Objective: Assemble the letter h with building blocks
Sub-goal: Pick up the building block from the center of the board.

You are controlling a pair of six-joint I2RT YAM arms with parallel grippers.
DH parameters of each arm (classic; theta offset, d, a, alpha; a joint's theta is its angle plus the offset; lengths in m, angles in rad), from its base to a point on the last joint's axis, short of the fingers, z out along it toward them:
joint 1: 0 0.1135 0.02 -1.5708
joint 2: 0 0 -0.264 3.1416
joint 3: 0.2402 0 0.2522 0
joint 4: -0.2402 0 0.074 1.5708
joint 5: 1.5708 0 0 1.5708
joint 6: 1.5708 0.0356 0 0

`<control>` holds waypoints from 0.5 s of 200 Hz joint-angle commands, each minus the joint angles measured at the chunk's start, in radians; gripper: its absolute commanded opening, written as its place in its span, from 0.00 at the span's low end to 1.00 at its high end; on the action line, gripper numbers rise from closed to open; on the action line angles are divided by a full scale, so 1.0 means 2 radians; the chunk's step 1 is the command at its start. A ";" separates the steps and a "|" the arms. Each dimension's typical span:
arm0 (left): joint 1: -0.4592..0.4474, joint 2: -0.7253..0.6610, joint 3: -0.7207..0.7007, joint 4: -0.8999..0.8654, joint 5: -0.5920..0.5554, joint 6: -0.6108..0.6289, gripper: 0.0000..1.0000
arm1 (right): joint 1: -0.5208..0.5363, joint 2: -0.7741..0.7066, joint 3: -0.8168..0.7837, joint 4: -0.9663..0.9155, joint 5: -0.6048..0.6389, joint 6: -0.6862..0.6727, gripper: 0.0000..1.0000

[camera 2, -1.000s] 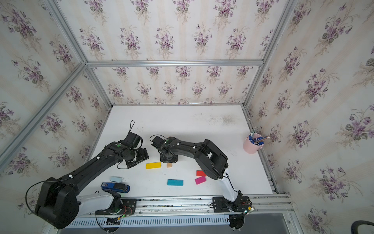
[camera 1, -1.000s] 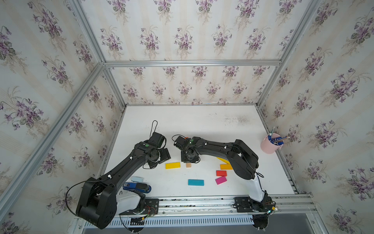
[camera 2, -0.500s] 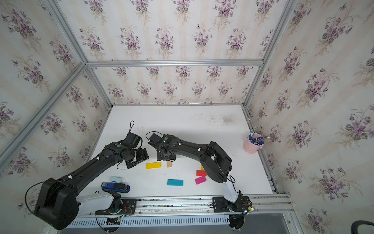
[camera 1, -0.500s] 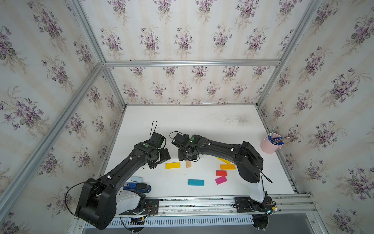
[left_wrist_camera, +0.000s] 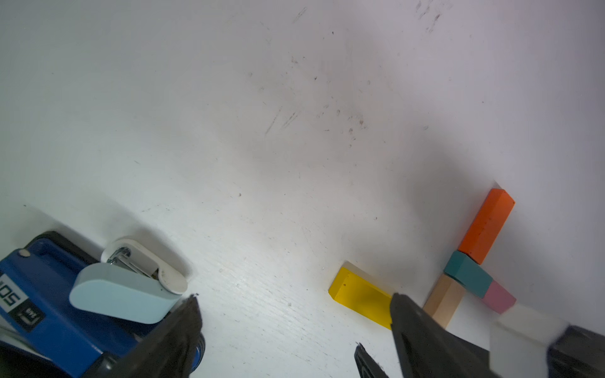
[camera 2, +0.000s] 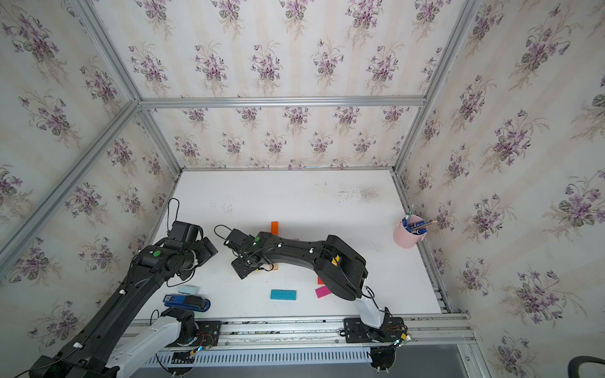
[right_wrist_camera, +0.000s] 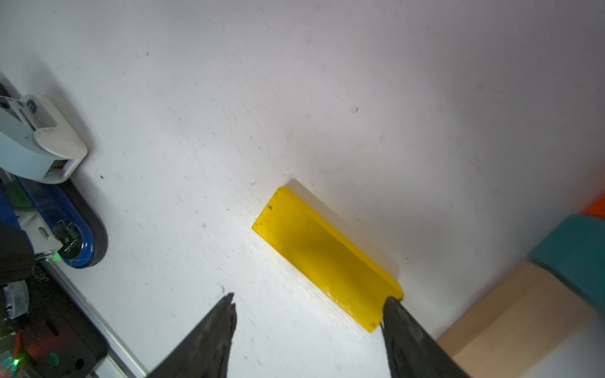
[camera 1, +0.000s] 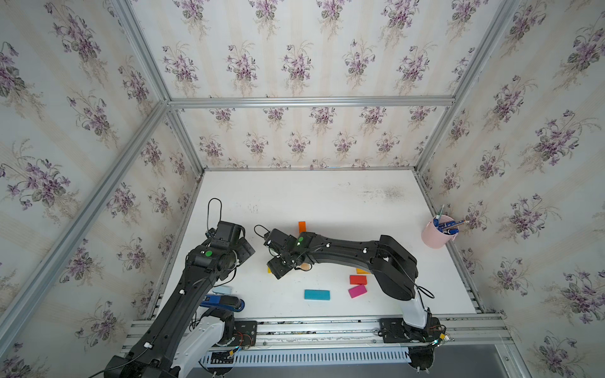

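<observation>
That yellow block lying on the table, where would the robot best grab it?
The yellow block lies flat and is long and thin, so probably from straight above, at its middle, pinching across the narrow width on its two long edges. Its ends are poorer: one sits close to the wooden block.

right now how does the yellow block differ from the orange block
The yellow block lies by itself; the orange block butts end-on against a teal block. The yellow block lies roughly crosswise to the orange block. The right gripper stands open at the yellow block's end, not at the orange block. Both are long and lie flat on the table.
</observation>
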 commanded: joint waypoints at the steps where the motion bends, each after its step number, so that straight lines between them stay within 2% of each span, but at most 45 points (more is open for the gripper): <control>1: 0.003 0.007 -0.008 -0.004 0.011 -0.011 0.92 | -0.001 0.017 0.019 -0.001 0.012 -0.054 0.75; 43: 0.004 0.013 -0.018 0.016 0.026 -0.015 0.92 | 0.004 0.060 0.032 -0.023 0.013 -0.091 0.75; 79: 0.005 0.019 -0.013 0.018 0.026 -0.007 0.92 | 0.004 0.054 0.007 -0.006 -0.026 -0.094 0.75; 100: 0.006 0.022 -0.014 0.023 0.030 -0.006 0.92 | 0.005 0.043 -0.008 0.004 -0.036 -0.085 0.70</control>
